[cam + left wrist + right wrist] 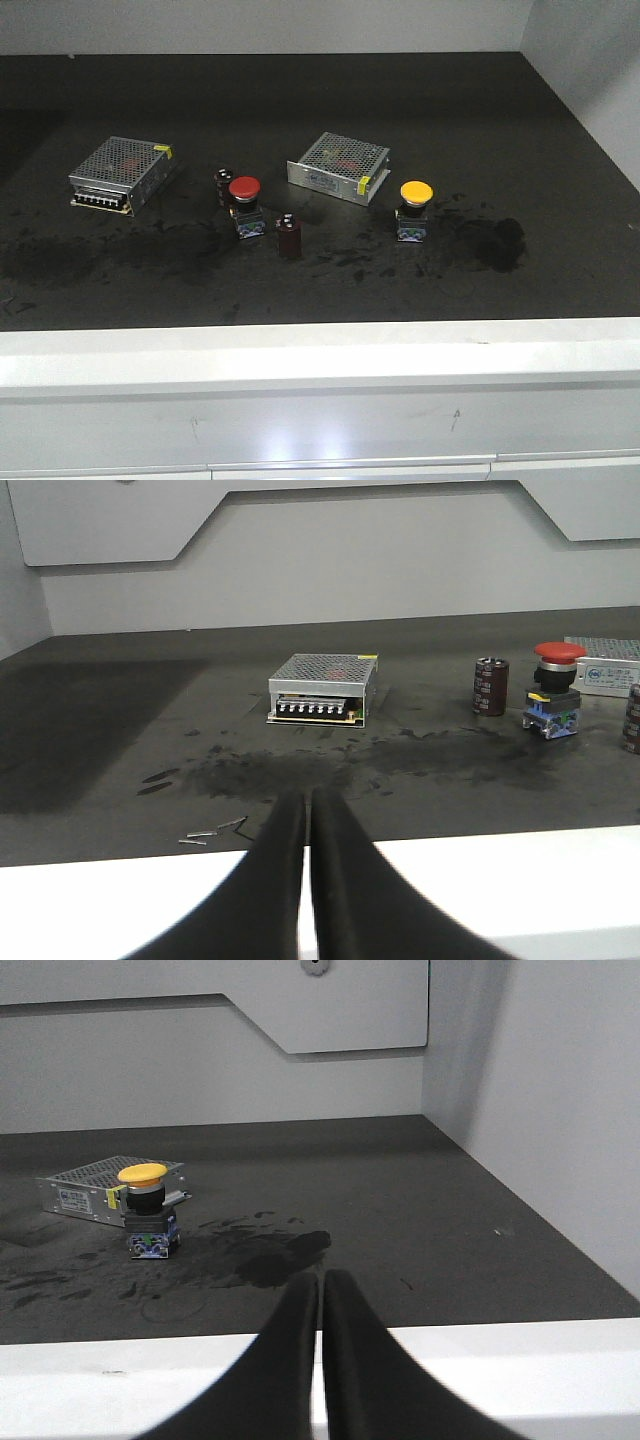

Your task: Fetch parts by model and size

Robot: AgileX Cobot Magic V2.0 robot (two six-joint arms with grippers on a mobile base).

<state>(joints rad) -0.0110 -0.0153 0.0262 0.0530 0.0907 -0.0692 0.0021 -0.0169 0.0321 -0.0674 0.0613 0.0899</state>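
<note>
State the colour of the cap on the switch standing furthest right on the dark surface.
The cap is yellow; the right wrist view shows it best.

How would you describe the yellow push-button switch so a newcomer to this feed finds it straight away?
Start at the black work surface and find the silver mesh-covered box nearer its right side. Just in front of that box's right corner stands the yellow push-button switch, on a dark blocky base. It alone has a yellow mushroom cap; the red-capped switch stands further left.
</note>
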